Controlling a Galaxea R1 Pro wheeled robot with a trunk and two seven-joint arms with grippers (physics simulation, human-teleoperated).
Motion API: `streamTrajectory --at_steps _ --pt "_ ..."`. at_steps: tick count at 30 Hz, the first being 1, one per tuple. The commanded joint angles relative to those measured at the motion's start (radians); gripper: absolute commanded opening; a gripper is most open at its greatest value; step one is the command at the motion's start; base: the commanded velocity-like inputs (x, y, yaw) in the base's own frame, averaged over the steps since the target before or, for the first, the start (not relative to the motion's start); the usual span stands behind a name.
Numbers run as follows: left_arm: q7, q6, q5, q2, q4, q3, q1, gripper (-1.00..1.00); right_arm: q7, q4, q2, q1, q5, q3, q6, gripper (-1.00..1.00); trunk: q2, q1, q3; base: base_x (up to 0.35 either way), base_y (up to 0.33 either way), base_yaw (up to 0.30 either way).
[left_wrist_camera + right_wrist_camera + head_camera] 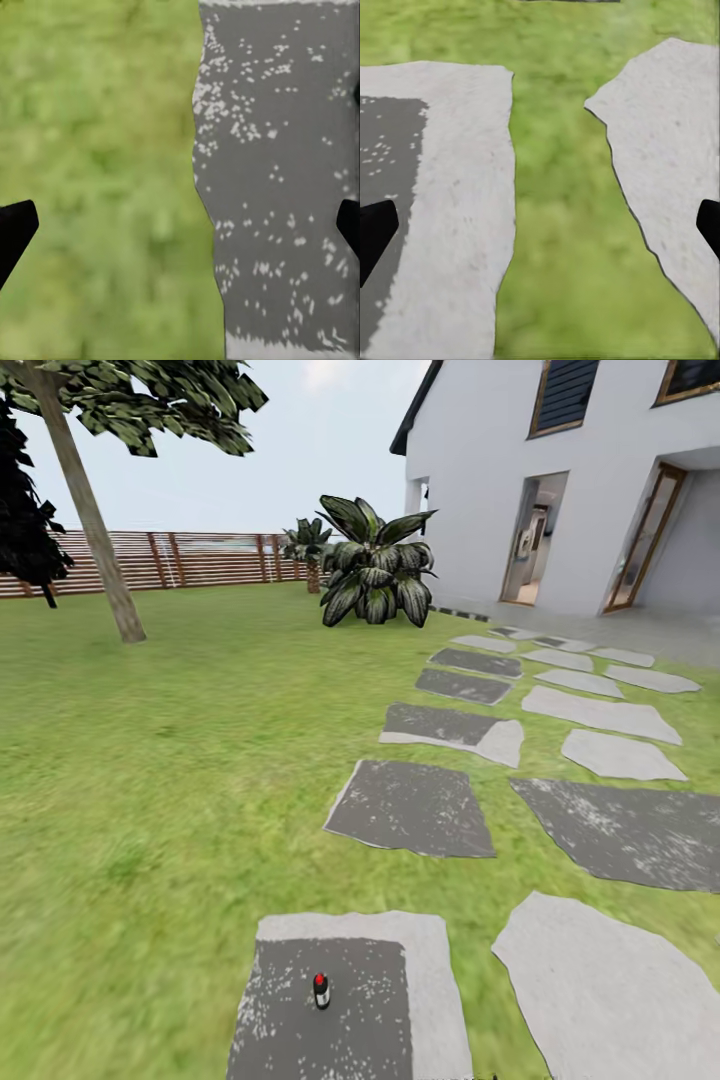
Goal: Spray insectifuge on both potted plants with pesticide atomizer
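Observation:
The pesticide atomizer [321,990], a tiny dark bottle with a red top, stands upright on a dark grey stepping stone [300,1020] low in the head view. The two potted plants are in view ahead. My left gripper [180,229] is open, with only its dark fingertips [16,229] at the picture's edges, above the border between lawn and a speckled dark stone [285,187]. My right gripper [540,229] is open too, over a strip of grass between two pale stones [457,210]. Neither holds anything.
A path of stepping stones [410,808] runs across the lawn toward a white house [560,480] at the right. A big striped-leaf plant [375,565] stands ahead, a tree trunk [95,520] at the left, and a brown slatted fence [190,558] behind.

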Motion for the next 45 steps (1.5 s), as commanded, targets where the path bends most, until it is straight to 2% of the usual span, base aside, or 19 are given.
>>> streamTrajectory --at_steps 1,15,23,45 --pt "-0.001 -0.003 0.0 0.0 0.0 0.004 0.0 1.0 -0.002 0.001 0.0 -0.001 0.0 0.0 -0.003 1.0 0.0 0.0 -0.001 0.011 0.009 -0.293" --pt "-0.001 -0.003 0.0 0.0 0.0 0.004 0.0 1.0 -0.002 0.001 0.0 0.0 0.002 0.0 -0.003 1.0 0.0 0.0 -0.001 0.002 0.001 -0.061" --pt "-0.001 -0.003 0.0 0.0 0.0 0.004 0.0 1.0 -0.002 0.004 0.0 0.0 0.002 0.0 -0.003 1.0 0.0 0.0 -0.001 0.01 0.022 -0.249" --pt "-0.001 -0.003 0.002 0.0 0.0 0.004 0.0 1.0 -0.002 0.004 0.0 0.0 0.002 0.0 -0.003 1.0 0.0 0.0 -0.001 0.053 0.292 -0.3"
